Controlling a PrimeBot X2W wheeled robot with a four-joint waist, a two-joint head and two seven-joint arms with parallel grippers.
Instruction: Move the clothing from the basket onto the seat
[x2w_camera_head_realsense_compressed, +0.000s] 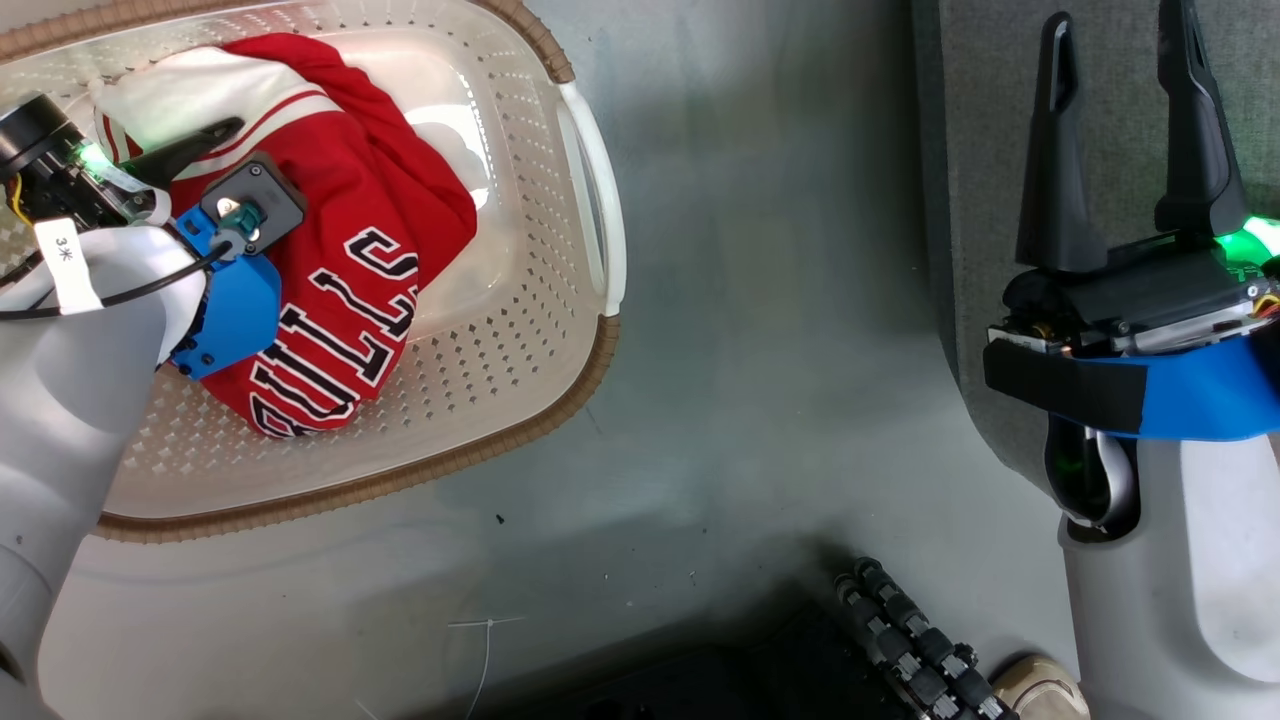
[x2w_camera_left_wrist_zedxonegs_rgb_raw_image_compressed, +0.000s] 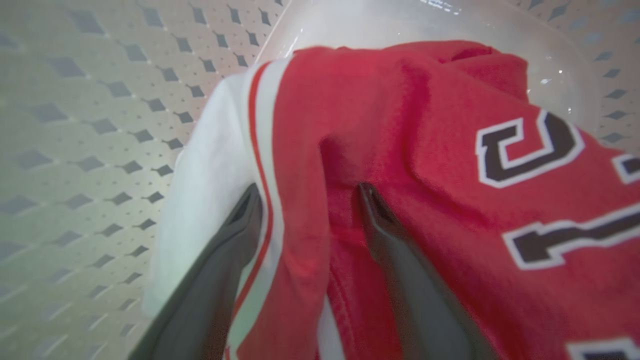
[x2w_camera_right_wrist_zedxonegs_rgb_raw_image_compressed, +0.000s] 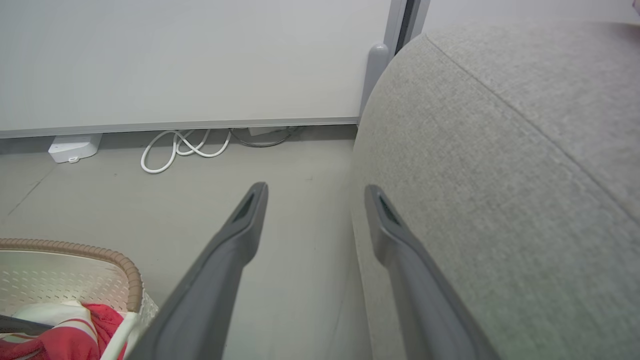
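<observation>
Down in the basket (x2w_camera_head_realsense_compressed: 520, 330), the left gripper (x2w_camera_left_wrist_zedxonegs_rgb_raw_image_compressed: 310, 197) has its jaws wide apart, not clamped. A raised fold of the clothing (x2w_camera_left_wrist_zedxonegs_rgb_raw_image_compressed: 425, 125) sits between the jaws. The white-striped edge lies against one finger and the black-and-white lettered red part lies past the other. The clothing is bunched in the basket, under and around the jaws, with the perforated basket wall beyond the stripe-side finger. The right gripper (x2w_camera_right_wrist_zedxonegs_rgb_raw_image_compressed: 315, 192) also has its jaws wide apart and holds nothing, with bare floor (x2w_camera_right_wrist_zedxonegs_rgb_raw_image_compressed: 300, 240) between them. The seat (x2w_camera_right_wrist_zedxonegs_rgb_raw_image_compressed: 500, 175) is just beside one finger; contact cannot be told. The basket corner lies well off past the other finger.
</observation>
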